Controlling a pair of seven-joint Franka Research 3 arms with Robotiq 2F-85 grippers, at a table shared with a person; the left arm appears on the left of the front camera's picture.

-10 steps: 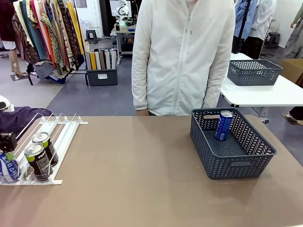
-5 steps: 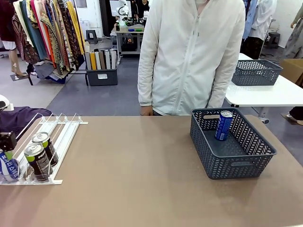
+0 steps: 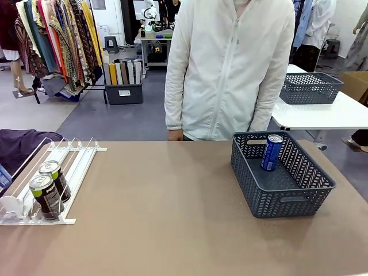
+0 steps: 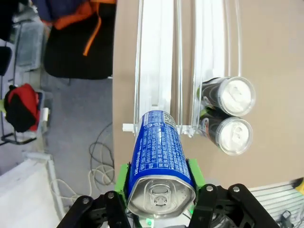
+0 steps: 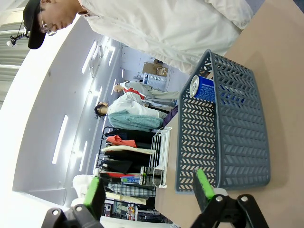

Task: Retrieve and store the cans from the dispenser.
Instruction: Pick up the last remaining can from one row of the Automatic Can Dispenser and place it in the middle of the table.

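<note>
Left edge of the table: left gripper [image 4: 160, 181] is clamped on a blue can [image 4: 158, 147], green pads on both sides of it. It holds the can over the stop end of the dispenser [image 3: 77, 154], and the can looks clear of its lane.

Next lane over: two black cans [image 3: 47, 195] stand one behind the other at the dispenser's near end, touching, against the stops. The other lanes look bare.

Middle of the table [image 3: 172, 218]: bare. A person [image 3: 230, 69] stands at the far edge, not reaching in.

Right side: the basket [image 3: 287, 204] sits near the far right corner. A second blue can [image 3: 271, 152] is inside at its far wall, about upright.

Right gripper [image 5: 149, 190]: jaws wide apart, nothing between them, aimed at the basket from the side.

Progress, my read: one can stored, one picked and needing the trip across to the basket, two untouched. So under halfway.

Count:
- cans: 4 (2 blue, 2 black)
- dispensers: 1
- baskets on this table: 1
</note>
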